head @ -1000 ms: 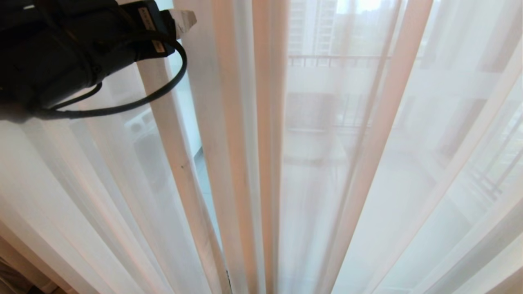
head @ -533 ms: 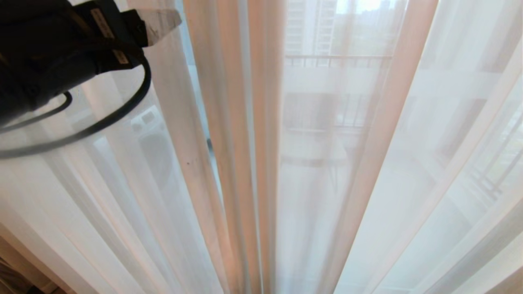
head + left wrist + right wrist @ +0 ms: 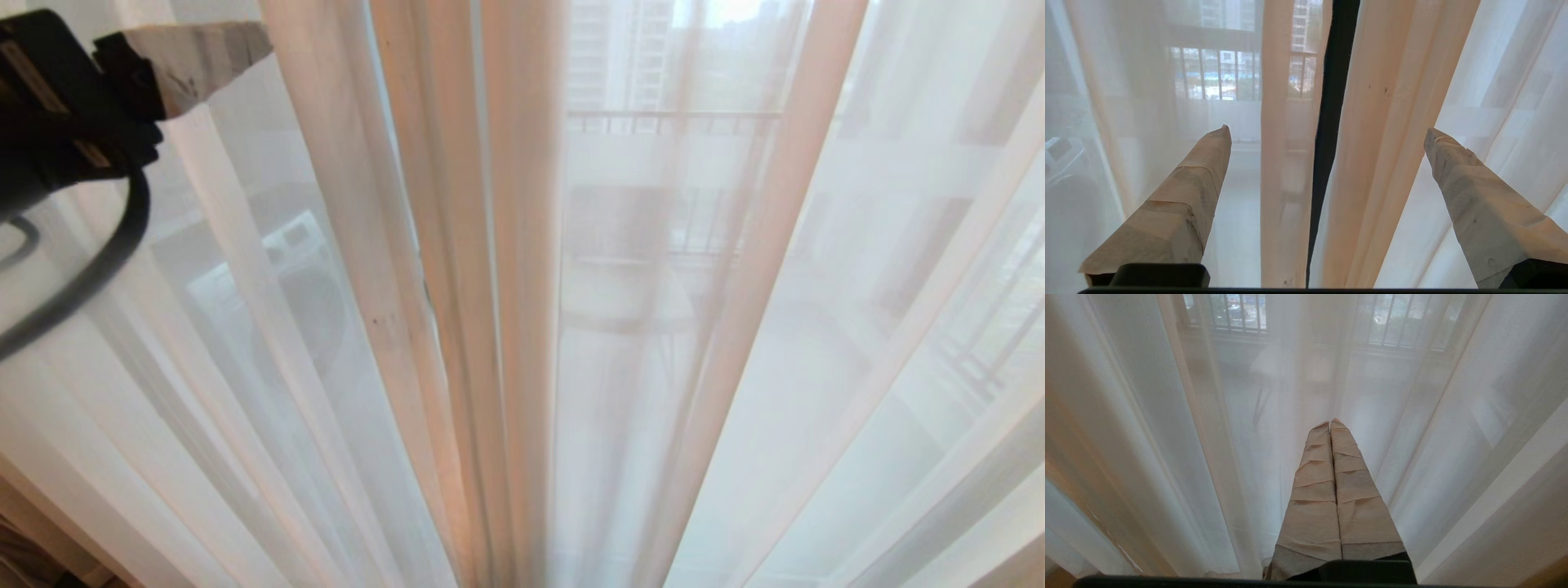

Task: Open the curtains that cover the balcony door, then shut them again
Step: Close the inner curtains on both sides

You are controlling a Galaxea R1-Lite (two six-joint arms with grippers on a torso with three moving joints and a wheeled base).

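Left end effector (image 3: pixel 1327 134) agape — curtains (image 3: pixel 457 245) unheld

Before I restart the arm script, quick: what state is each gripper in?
Left gripper: open, holding nothing, in front of the sheer curtains.
Right gripper: shut, empty, facing the sheers.

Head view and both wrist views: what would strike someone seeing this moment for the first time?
The sheer white curtains fill every view, gathered in peach-toned folds at the centre, with balcony railings showing faintly through. The left hand hangs open at the head view's upper left, its taped fingers spread before a dark door frame showing between two panels. The right hand is shut, pointing at the fabric.
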